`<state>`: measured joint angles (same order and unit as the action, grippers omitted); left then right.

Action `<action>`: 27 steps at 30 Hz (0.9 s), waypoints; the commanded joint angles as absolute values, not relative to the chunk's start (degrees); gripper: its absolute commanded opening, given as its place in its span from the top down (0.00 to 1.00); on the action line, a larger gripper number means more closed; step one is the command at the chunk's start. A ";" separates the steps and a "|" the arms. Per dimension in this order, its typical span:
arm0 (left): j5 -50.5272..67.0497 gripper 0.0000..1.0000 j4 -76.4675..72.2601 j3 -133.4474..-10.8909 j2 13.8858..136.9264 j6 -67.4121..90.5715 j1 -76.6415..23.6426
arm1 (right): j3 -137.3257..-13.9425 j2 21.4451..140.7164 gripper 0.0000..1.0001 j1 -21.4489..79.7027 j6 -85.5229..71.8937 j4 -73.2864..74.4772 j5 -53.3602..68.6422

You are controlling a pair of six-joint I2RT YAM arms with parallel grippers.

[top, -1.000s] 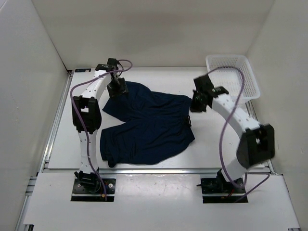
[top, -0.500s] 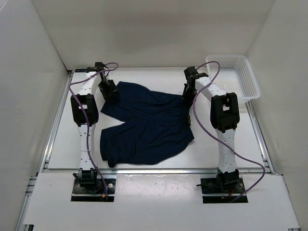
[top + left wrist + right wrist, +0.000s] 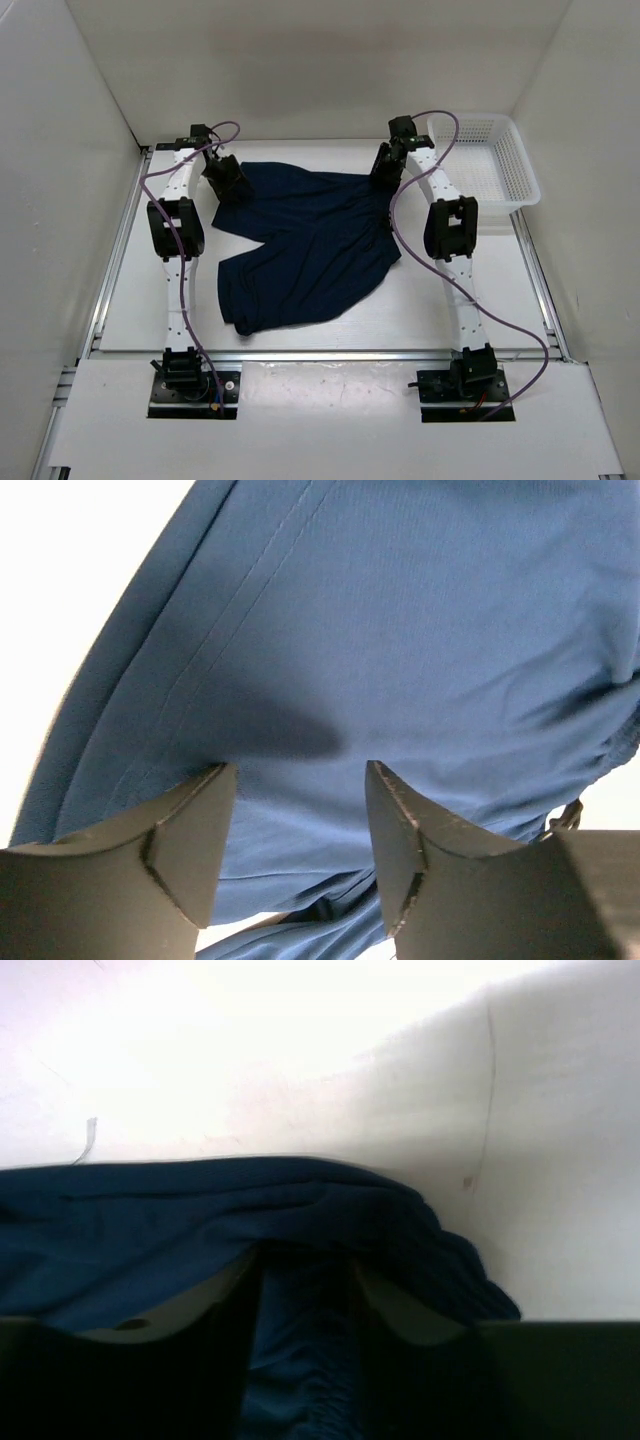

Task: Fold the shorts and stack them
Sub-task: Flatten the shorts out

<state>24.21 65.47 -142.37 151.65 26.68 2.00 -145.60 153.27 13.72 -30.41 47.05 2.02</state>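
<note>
The dark navy shorts (image 3: 310, 240) lie spread flat on the white table, waistband to the right and legs to the left. My left gripper (image 3: 222, 180) is at the far left corner, over a leg. In the left wrist view its jaws (image 3: 295, 770) stand apart with flat blue fabric (image 3: 400, 630) showing between them. My right gripper (image 3: 383, 172) is at the far right corner on the waistband. In the right wrist view its jaws (image 3: 305, 1260) stand close together with bunched gathered fabric (image 3: 150, 1220) between and over the tips.
A white mesh basket (image 3: 530, 165) stands at the far right corner, just right of the right arm. White walls close in the table at the back and both sides. Purple cables loop off both arms.
Both grippers have moved toward the far wall, the right one also leftward. The shorts came with them, and now lie a little nearer the far wall.
</note>
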 commanded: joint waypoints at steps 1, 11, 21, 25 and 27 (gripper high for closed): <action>26.81 0.33 62.40 -144.67 151.00 27.25 2.20 | -148.62 151.90 0.53 12.04 -30.41 42.30 8.59; 23.74 0.22 61.08 -139.94 131.51 26.55 2.20 | -133.09 127.64 0.22 15.11 -24.70 37.88 12.57; 13.19 0.88 59.60 -98.74 101.71 23.29 0.80 | -89.95 96.20 0.62 20.82 -26.10 32.45 6.59; 10.90 0.90 56.17 -80.88 98.44 24.52 0.79 | -70.72 87.03 0.69 22.15 -26.72 31.90 5.01; 10.90 0.79 54.76 -77.97 98.44 24.52 0.79 | -66.03 83.17 0.66 22.67 -26.72 32.43 5.01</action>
